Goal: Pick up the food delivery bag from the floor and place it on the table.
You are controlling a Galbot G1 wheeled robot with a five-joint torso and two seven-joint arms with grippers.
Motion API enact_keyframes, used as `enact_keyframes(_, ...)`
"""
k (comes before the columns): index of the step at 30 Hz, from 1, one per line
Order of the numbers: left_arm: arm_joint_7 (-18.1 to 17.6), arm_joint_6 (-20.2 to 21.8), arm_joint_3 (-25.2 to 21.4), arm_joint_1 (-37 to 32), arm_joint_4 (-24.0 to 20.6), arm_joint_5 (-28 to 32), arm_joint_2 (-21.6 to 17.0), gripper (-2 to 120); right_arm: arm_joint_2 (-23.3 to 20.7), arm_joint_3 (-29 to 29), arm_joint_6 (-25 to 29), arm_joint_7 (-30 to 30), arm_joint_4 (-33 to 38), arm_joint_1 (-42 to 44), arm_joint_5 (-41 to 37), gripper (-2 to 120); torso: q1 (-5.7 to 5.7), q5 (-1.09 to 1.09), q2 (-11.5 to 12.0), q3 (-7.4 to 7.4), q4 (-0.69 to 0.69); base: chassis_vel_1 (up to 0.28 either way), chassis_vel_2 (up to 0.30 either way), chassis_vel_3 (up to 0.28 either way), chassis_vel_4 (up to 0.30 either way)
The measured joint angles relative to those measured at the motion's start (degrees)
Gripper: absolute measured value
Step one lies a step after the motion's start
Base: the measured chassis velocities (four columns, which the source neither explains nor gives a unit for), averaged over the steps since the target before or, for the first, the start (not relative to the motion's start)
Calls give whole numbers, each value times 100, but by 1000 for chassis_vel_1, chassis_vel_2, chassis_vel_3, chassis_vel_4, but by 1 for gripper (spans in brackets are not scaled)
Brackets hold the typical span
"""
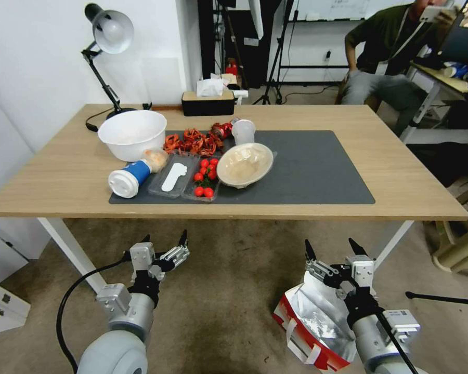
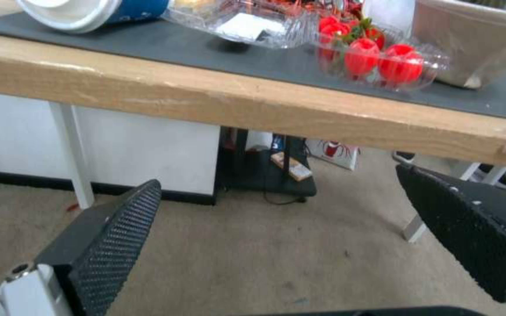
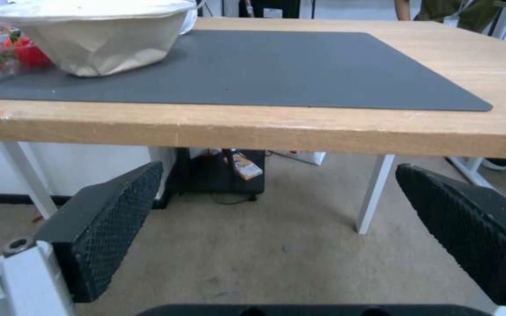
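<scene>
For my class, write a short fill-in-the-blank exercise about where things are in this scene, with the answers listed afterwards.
1. The red-and-white foil-lined paper delivery bag sits on the ____.
2. The open right end effector hovers above the ____.
3. The dark grey mat lies on the light wood ____.
4. The left end effector has its fingers ____.

Missing words: floor; bag; table; open

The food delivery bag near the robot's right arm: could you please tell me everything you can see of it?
The food delivery bag is a boxy paper bag, red outside with white trim and white strap handles, lined with crinkled silver foil. Its mouth is open and it tilts toward the camera, resting on the floor in front of the table. The right gripper, open, is in front of its upper edge in the head view; contact cannot be judged.
</scene>
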State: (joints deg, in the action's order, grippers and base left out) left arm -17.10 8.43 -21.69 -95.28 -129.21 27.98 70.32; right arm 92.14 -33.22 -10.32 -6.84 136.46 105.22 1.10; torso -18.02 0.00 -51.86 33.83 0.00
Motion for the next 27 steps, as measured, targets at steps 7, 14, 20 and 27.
enact_keyframes(7,26,-9,-11,-9,13,-52,6,100,0,-20,-2,-9,-24,-23,-42,100,73,0,170,-94,0,0,0,0,0)
enact_keyframes(14,44,-62,-14,-21,54,-106,16,100,0,-52,-6,-48,-55,-52,-140,100,162,1,386,-222,0,0,0,0,0)
enact_keyframes(20,44,-119,-15,-34,89,-154,26,100,0,-89,-6,-103,-98,-63,-252,100,224,0,529,-304,0,0,0,0,0)
enact_keyframes(27,45,-177,-29,-48,103,-198,31,100,0,-105,-5,-146,-126,-63,-308,100,292,0,694,-401,0,0,0,0,0)
